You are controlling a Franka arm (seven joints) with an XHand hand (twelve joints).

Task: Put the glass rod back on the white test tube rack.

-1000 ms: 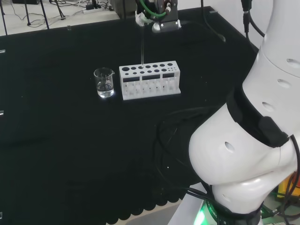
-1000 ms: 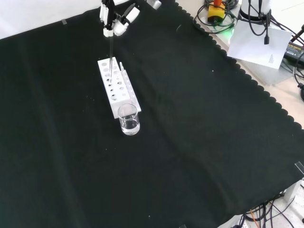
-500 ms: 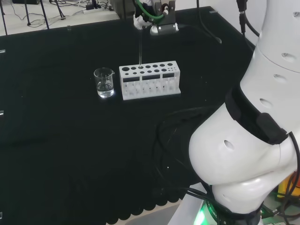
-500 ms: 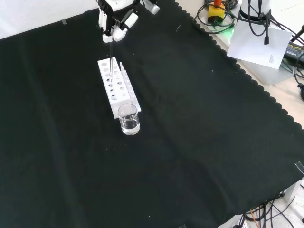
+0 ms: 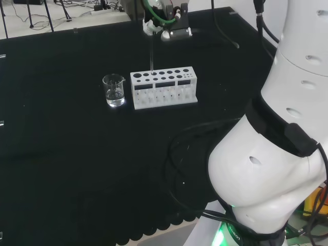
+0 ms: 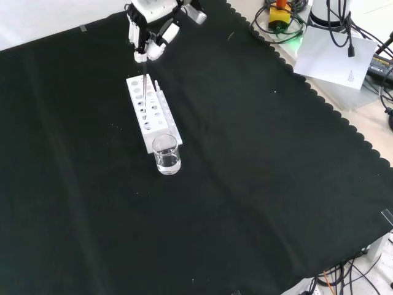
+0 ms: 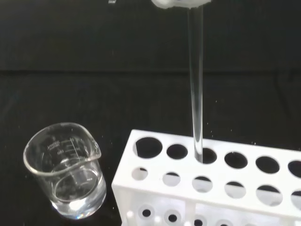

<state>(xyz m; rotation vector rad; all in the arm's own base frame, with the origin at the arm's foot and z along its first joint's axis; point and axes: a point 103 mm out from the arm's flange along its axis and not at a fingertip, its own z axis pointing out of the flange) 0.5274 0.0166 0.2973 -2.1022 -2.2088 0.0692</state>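
Fingers of the hand are curled in and pinch the top end of the glass rod, which hangs upright below them. In the wrist view the rod's lower tip sits in the mouth of a hole in the back row of the white test tube rack, the third hole counted from the end nearest the beaker; how deep it reaches cannot be told. In the head view the rod runs straight down from the hand to the rack. A small glass beaker with a little clear liquid stands just beside one end of the rack on the black-clothed desk. The beaker bears printed graduation marks, too small to read.
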